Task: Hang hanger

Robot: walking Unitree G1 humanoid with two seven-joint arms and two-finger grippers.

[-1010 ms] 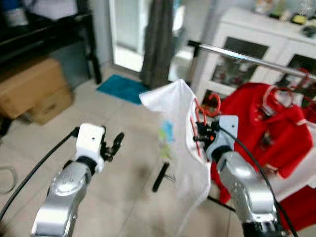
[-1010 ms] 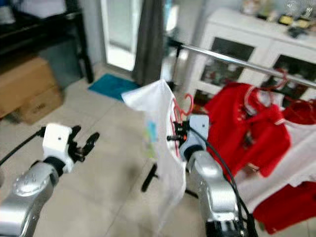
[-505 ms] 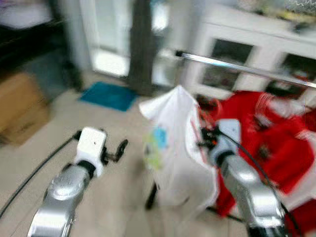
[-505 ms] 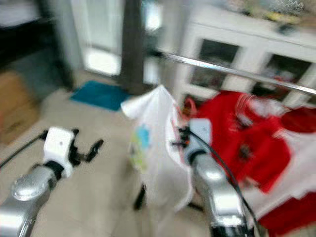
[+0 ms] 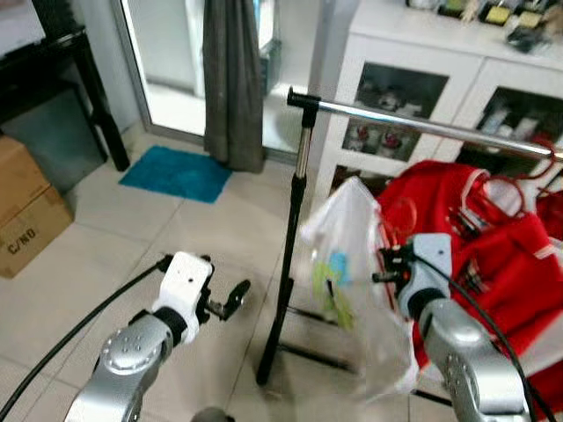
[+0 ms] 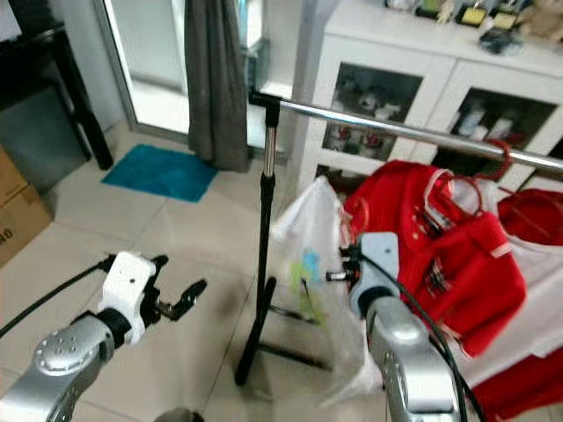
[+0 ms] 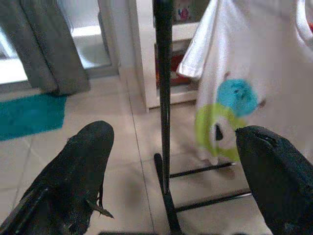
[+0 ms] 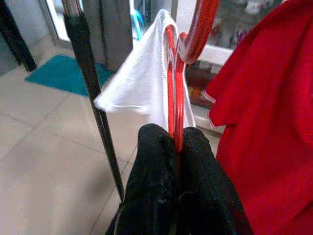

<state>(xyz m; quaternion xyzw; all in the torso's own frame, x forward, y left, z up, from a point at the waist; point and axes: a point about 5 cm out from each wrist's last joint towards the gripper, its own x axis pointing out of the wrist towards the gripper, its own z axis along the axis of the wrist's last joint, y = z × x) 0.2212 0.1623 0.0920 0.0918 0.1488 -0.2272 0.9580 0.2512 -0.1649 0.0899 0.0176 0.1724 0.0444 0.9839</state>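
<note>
- The right gripper (image 8: 177,147) is clamped tight on a red hanger (image 8: 172,93) carrying a white shirt (image 5: 356,281); its hook rises just above the fingers, below the rail (image 5: 422,126).
- The left gripper (image 5: 230,299) is spread wide, holding nothing.
- Risk: the swinging shirt could snag the upright pole (image 5: 286,264) beside it, or the hook could miss the rail.

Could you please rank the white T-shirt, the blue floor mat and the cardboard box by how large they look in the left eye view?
1. white T-shirt, largest, though nearest the camera
2. blue floor mat and cardboard box look alike; the box is cut off at the edge.
</note>
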